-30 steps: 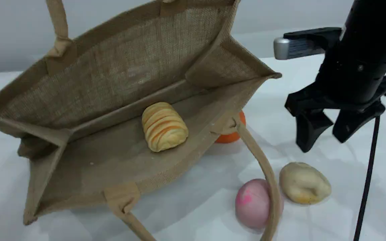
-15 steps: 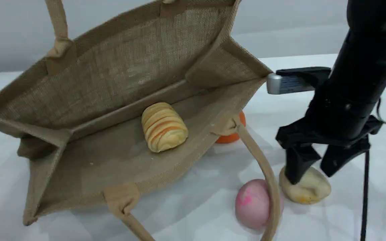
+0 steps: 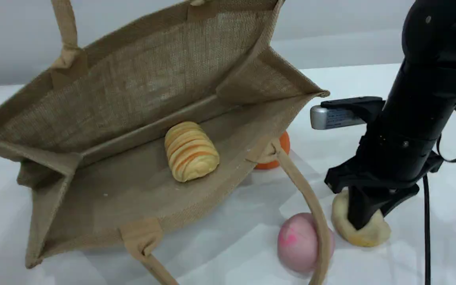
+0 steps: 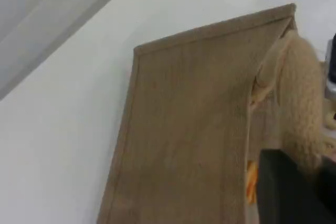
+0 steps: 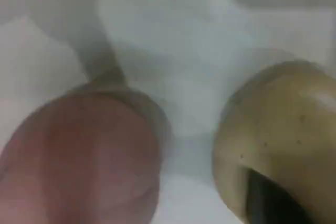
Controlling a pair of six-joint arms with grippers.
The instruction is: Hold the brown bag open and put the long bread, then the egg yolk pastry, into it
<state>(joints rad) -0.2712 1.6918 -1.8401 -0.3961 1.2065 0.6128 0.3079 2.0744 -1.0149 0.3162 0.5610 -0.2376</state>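
The brown bag (image 3: 133,87) lies on its side with its mouth wide open toward me. Its top handle (image 3: 65,27) runs up out of the scene view. In the left wrist view that handle (image 4: 303,103) leads down into my left gripper (image 4: 292,182), which is shut on it. The long bread (image 3: 190,151) rests inside the bag on its lower wall. At the right, the egg yolk pastry (image 3: 364,233) sits on the table, squeezed between the fingers of my right gripper (image 3: 364,217). The right wrist view shows the pastry (image 5: 286,135) close up.
A pink ball (image 3: 297,241) lies left of the pastry, under the bag's lower handle (image 3: 311,206), and shows blurred in the right wrist view (image 5: 79,156). An orange fruit (image 3: 277,156) peeks out behind the bag's edge. A black cable (image 3: 426,229) hangs by the right arm.
My right gripper came down from above the table onto the egg yolk pastry and closed its open fingers on it. The bag shifted slightly; the long bread stayed inside.
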